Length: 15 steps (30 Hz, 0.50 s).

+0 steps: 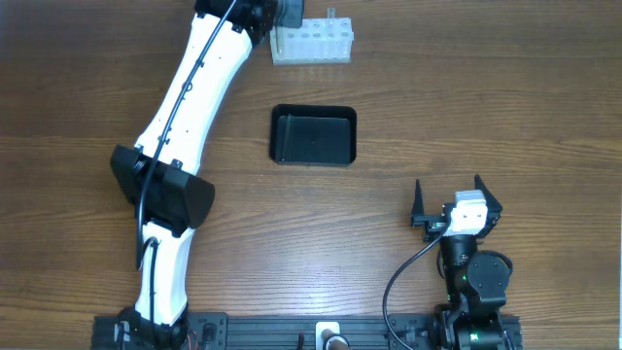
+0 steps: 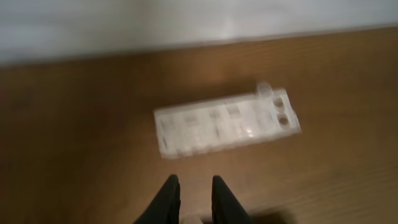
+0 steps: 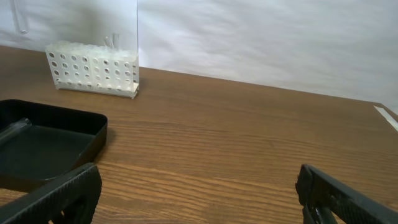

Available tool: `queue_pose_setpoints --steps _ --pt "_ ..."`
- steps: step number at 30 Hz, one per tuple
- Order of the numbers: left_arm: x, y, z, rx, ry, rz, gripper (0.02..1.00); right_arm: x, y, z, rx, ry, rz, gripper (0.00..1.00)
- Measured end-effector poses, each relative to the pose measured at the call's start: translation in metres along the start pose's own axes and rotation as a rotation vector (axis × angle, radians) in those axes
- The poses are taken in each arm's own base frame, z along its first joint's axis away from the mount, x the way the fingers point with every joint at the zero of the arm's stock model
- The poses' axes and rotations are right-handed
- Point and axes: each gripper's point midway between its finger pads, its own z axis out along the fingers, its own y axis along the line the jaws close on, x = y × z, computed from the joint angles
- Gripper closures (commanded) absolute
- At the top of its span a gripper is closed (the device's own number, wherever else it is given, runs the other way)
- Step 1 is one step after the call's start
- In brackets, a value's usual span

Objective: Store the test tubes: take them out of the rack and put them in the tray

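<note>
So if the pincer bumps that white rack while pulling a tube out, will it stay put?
Probably not firmly. The rack looks like thin perforated plastic, so likely light and apt to slide on the smooth table. It stands long and narrow, so a sideways tug on the tube might tip it.

table: brown wood grain (image 1: 486, 117) | backdrop: white wall (image 3: 261, 37)

A lab test bench, judging by the plain wooden table (image 1: 505, 107), white backdrop (image 3: 280, 43), test-tube rack (image 1: 313, 45) and black tray (image 1: 277, 136).
</note>
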Motion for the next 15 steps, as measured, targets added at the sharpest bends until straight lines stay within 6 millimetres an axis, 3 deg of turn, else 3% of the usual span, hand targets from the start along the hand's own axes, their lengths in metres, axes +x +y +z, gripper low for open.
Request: queue_pose_setpoints --steps 10,15 --pt "0.086 -0.012 -0.019 0.032 0.359 -0.101 0.972 0.0 0.0 0.0 0.0 0.0 0.0 0.009" --pt "0.108 -0.014 -0.024 0.042 0.463 -0.129 0.965 0.0 0.0 0.0 0.0 0.0 -0.001 0.009"
